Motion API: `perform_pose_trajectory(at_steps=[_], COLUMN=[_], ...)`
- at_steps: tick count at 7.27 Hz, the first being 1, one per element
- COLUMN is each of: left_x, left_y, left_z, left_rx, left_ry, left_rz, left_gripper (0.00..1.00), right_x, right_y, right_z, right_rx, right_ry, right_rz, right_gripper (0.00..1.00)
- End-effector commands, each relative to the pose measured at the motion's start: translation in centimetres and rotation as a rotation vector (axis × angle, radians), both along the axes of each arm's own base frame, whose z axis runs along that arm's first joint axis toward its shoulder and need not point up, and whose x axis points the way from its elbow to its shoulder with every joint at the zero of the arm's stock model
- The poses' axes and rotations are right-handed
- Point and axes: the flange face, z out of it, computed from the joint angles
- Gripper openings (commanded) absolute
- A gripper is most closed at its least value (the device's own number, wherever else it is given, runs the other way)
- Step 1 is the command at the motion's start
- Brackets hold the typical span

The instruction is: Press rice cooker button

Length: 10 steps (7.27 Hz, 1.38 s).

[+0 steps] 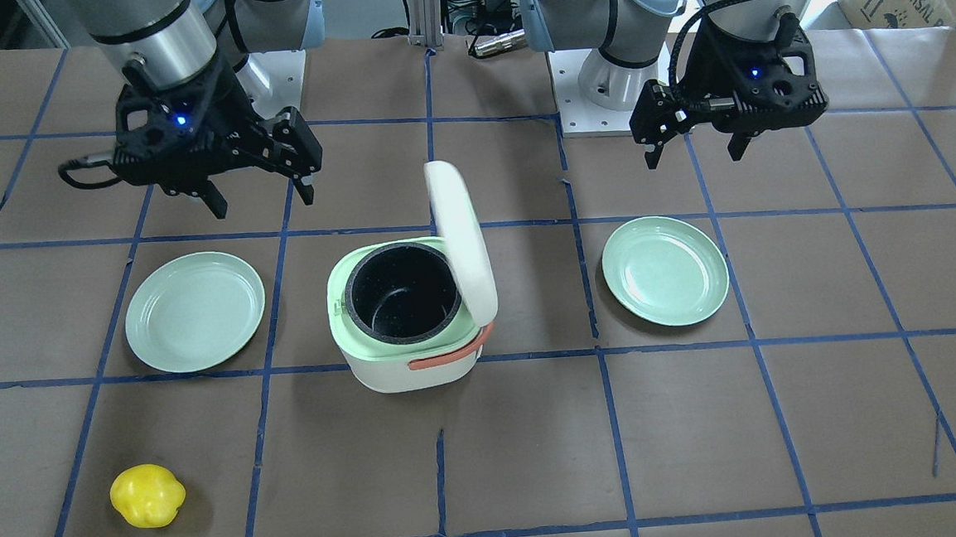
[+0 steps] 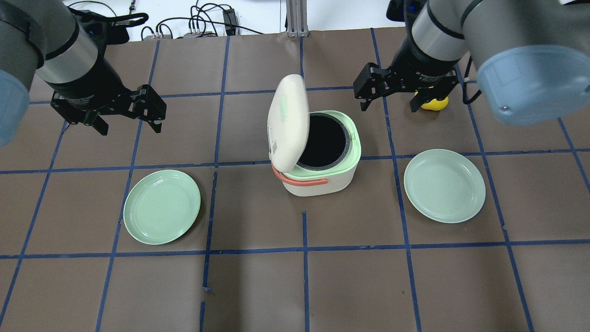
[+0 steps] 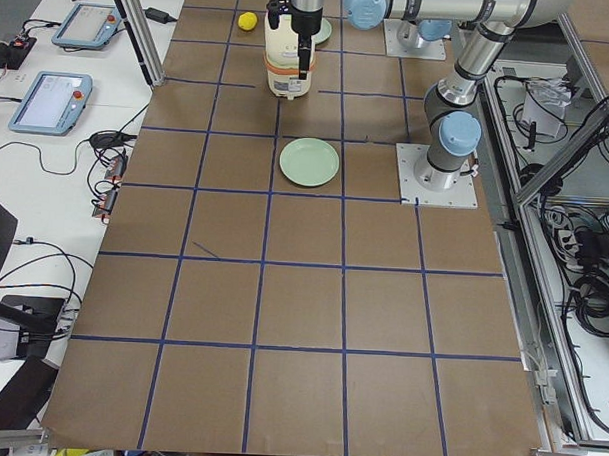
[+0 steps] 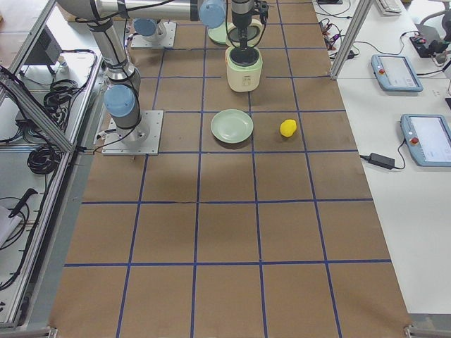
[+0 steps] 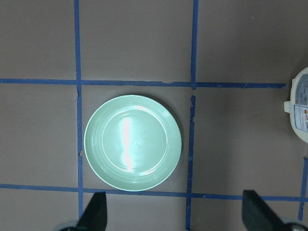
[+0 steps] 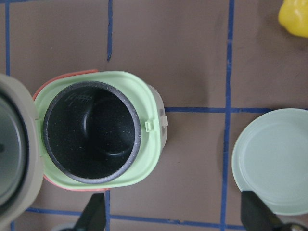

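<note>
The white and green rice cooker (image 1: 407,352) stands mid-table with its lid (image 1: 461,236) swung up and the black inner pot (image 2: 325,140) bare. A small latch tab (image 6: 162,121) sits on its green rim, on the side toward my right arm. My right gripper (image 2: 388,107) is open and empty, hovering beyond and to the right of the cooker; the right wrist view looks straight down on the cooker (image 6: 91,132). My left gripper (image 2: 129,128) is open and empty, well to the cooker's left, above a green plate (image 5: 133,142).
One green plate (image 2: 162,206) lies left of the cooker and another (image 2: 445,185) lies right of it. A yellow fruit-like object (image 2: 435,103) lies behind the right gripper, and also shows in the front view (image 1: 147,495). Blue tape lines grid the brown table.
</note>
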Motion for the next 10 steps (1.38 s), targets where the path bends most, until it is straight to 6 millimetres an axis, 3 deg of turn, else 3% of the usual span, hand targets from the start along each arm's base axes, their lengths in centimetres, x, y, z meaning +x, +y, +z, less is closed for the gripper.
perform_pose_trajectory(at_steps=[1, 3, 4, 5, 6, 10], left_x=[0.0, 0.0, 0.0, 0.0, 0.0, 0.0], left_y=[0.0, 0.0, 0.0, -0.1, 0.0, 0.0], left_z=[0.0, 0.0, 0.0, 0.0, 0.0, 0.0], left_rx=[-0.001, -0.001, 0.001, 0.001, 0.001, 0.001], left_ry=[0.000, 0.000, 0.000, 0.000, 0.000, 0.000], left_rz=[0.000, 0.000, 0.000, 0.000, 0.000, 0.000], left_gripper=[1.00, 1.00, 1.00, 1.00, 1.00, 1.00], right_x=[-1.9, -4.5, -5.8, -6.0, -5.9, -5.9], right_y=[2.1, 1.1, 1.3, 1.6, 1.4, 1.3], right_z=[6.8, 5.4, 2.6, -1.0, -2.3, -1.7], right_rx=[0.001, 0.041, 0.090, 0.110, 0.079, 0.065], right_ry=[0.054, 0.046, 0.038, 0.038, 0.042, 0.041], right_rz=[-0.033, -0.089, -0.114, -0.115, -0.118, -0.121], right_gripper=[0.99, 0.97, 0.94, 0.94, 0.95, 0.98])
